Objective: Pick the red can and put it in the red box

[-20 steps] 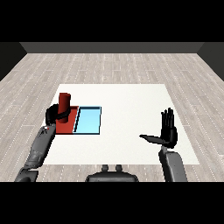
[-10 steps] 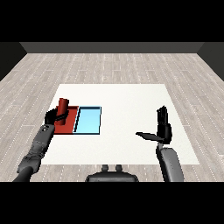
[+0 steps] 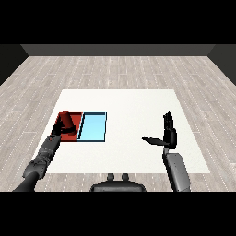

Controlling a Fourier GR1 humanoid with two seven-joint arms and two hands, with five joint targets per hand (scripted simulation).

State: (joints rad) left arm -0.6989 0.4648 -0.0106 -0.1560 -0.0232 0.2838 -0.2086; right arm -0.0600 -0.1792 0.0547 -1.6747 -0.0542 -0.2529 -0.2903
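Observation:
The red can [image 3: 65,119] lies tilted over the red tray [image 3: 76,117] at the table's left, its top leaning away from me. My left hand [image 3: 57,131] is at the can's near end, with dark fingers curled round its lower part. The can and forearm hide most of that hand. My right hand [image 3: 168,134] hovers over the right side of the table, far from the can. It is open, with its fingers straight up and its thumb pointing left.
A light blue tray [image 3: 93,127] lies right beside the red tray, on its right. The white table [image 3: 133,106] spreads between the trays and my right hand; its near edge passes beneath both forearms.
The can has gone from upright in my left hand to tilted low over the red tray. My left arm has dropped and drawn back. My right hand has turned edge-on.

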